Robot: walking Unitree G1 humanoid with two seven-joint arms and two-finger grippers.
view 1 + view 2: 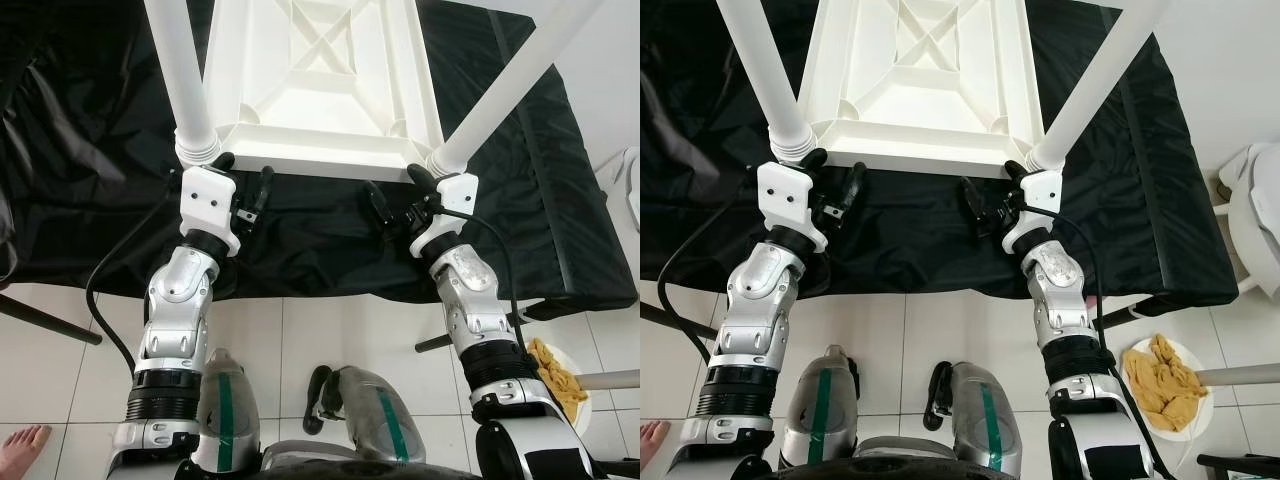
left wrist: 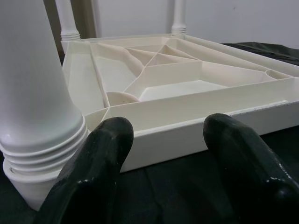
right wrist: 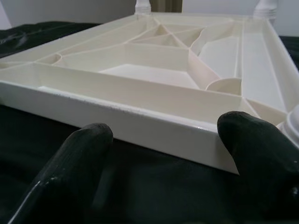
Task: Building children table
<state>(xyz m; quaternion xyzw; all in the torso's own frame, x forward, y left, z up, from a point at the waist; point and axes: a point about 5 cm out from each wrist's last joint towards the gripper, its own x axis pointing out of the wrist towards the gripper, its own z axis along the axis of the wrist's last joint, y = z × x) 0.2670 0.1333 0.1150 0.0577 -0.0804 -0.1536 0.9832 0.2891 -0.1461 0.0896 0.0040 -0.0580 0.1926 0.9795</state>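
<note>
Left gripper (image 1: 243, 176) and right gripper (image 1: 395, 190) spread wide, empty, just short of upturned white table (image 1: 318, 80) edge

The upturned children's table (image 1: 320, 90) just ahead of both grippers is white, lying on a black cloth (image 1: 90, 150). The left gripper (image 1: 243, 180) and right gripper (image 1: 397, 192) have black fingers on silver arms. Beneath them the floor tiles (image 1: 330, 335) are white.

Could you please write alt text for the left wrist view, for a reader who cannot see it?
The left gripper sits with its jaws open at the near edge of an upside-down white plastic table lying on black cloth, not yet grasping it. A white table leg stands screwed into the near corner, beside one black finger; two more legs rise at the far corners.
</note>
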